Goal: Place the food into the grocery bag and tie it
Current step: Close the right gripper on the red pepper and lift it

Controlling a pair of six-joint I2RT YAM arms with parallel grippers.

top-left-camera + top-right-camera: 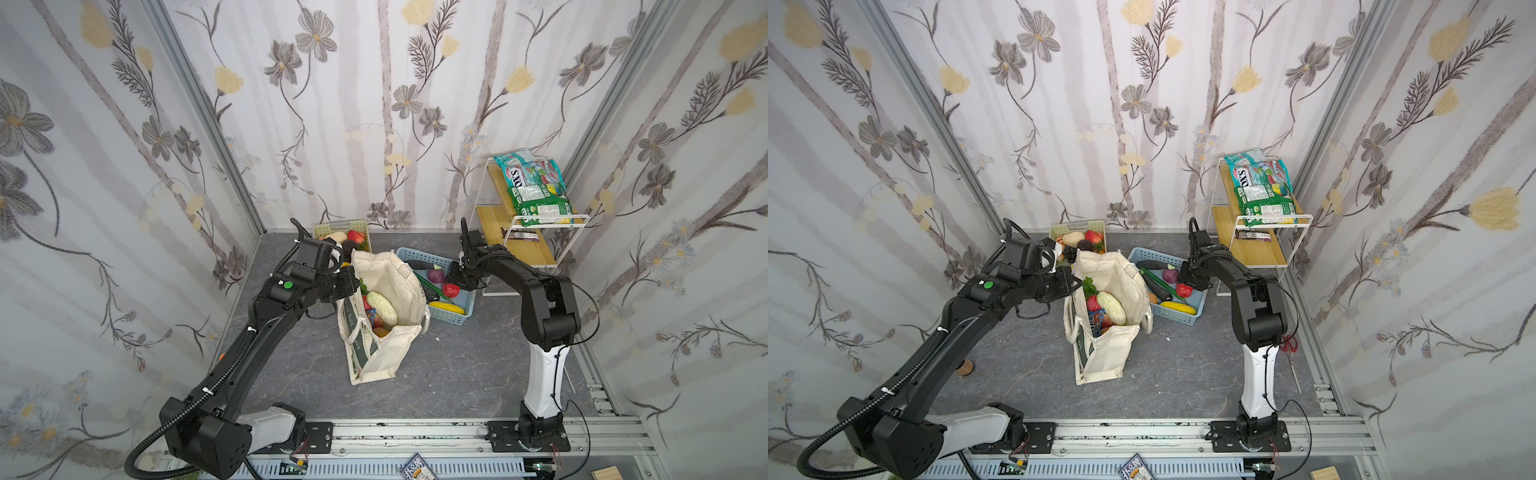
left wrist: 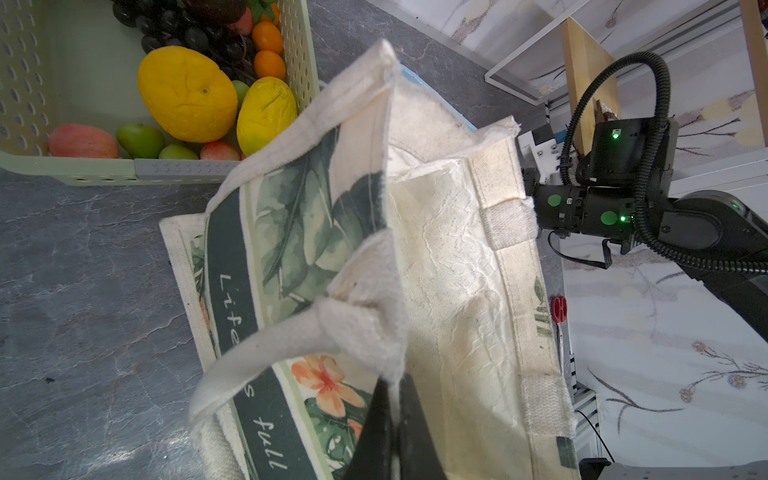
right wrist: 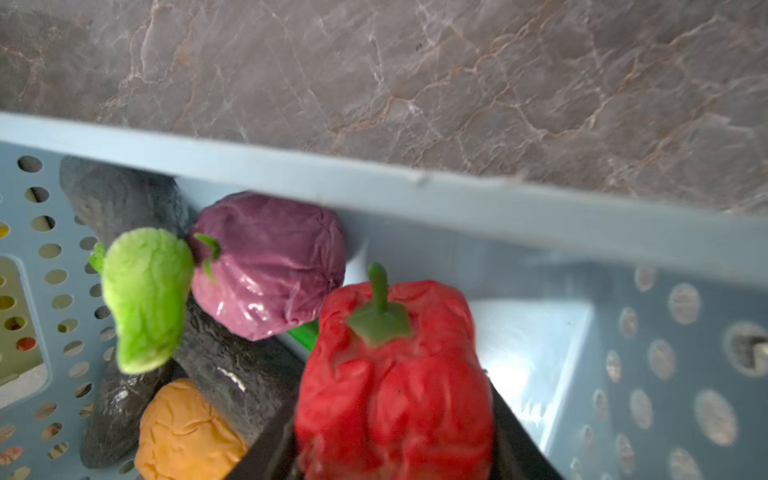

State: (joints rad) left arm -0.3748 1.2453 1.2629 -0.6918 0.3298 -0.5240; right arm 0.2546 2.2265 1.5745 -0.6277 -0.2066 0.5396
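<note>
My left pincer point(image 2: 392, 384) is pinched tight on the rim of the grocery bag point(image 1: 386, 345), mid-table. My right pincer point(image 3: 395, 419) holds a red pepper point(image 3: 395, 365) at the blue basket point(image 3: 415, 187), two o'clock from the bag, with a purple cabbage point(image 3: 270, 266) just beside it. The bag's band reads "Life… full". The packet point(image 1: 525, 174) on the shelf point(image 1: 496, 178) reads "OXS".

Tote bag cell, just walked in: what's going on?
The left gripper is shut on the rim of the grocery bag, holding its mouth open. The right gripper is closed around a red pepper in the blue basket beside the bag. The bag already holds a pale cabbage and a few other items. Snack packets sit on the shelf, and the handles are not tied.
</note>
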